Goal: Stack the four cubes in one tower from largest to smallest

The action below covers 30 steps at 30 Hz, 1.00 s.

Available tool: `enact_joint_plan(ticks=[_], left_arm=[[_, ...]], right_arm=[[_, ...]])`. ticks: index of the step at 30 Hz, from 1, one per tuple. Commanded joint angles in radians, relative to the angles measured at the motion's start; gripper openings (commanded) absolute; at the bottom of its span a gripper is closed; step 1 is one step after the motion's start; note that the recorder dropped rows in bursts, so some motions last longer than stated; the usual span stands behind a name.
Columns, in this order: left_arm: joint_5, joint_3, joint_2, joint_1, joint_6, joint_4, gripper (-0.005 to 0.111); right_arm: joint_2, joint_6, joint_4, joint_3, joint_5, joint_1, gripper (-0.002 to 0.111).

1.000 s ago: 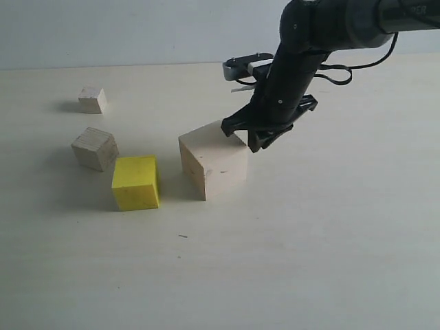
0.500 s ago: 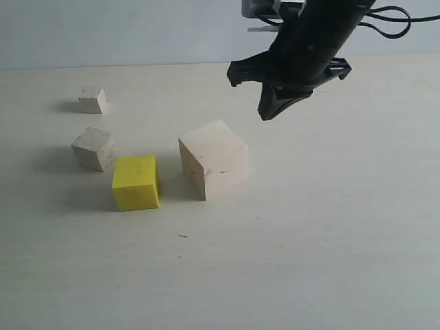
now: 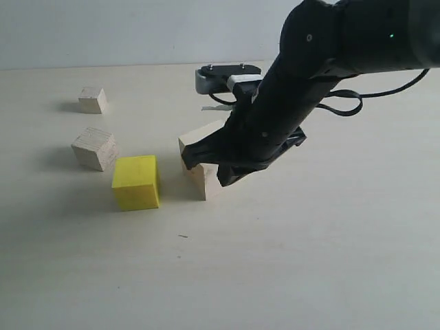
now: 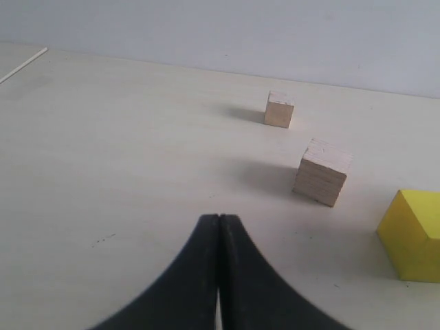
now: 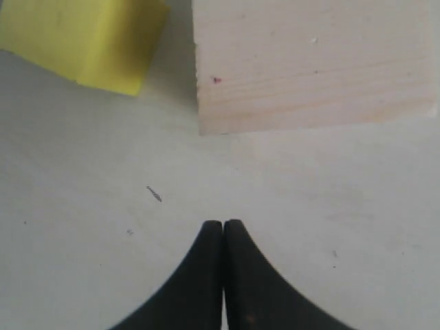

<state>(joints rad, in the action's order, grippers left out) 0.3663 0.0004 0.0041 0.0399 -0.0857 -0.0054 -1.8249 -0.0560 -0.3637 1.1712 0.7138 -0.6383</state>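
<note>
The right gripper (image 5: pixel 223 224) is hovering just beside the large pale wood cube (image 5: pixel 309 62), jaws pressed together on nothing; the left gripper (image 4: pixel 218 218) is likewise keeping its jaws closed.

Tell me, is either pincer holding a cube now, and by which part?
Nothing is held. The right pincer is shut empty near the large pale wood cube; the left pincer is shut empty too.

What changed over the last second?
The right gripper lifted away from the back corner of the large pale wood cube, then came down in front of it in the exterior view, fingers shut on nothing. That cube, the bright yellow cube, the grainy grey-tan wood cube and the tiny pale wood cube stayed put.
</note>
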Motion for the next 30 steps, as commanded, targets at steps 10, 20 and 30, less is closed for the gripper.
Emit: enact_joint_plan(ticks=[10,20,30], left_arm=[[-0.011,0.000,-0.004,-0.004,0.005,-0.009,0.000],[-0.011,0.000,-0.004,-0.004,0.005,-0.009,0.000],[-0.011,0.000,-0.004,-0.004,0.004,-0.009,0.000]], right_arm=[[-0.095,-0.055,-0.076,0.003,-0.175,-0.002,0.000],[-0.095,-0.058,-0.082,0.003,-0.233,-0.002,0.000],[-0.095,-0.191,-0.213,0.003,-0.268,-0.002,0.000]])
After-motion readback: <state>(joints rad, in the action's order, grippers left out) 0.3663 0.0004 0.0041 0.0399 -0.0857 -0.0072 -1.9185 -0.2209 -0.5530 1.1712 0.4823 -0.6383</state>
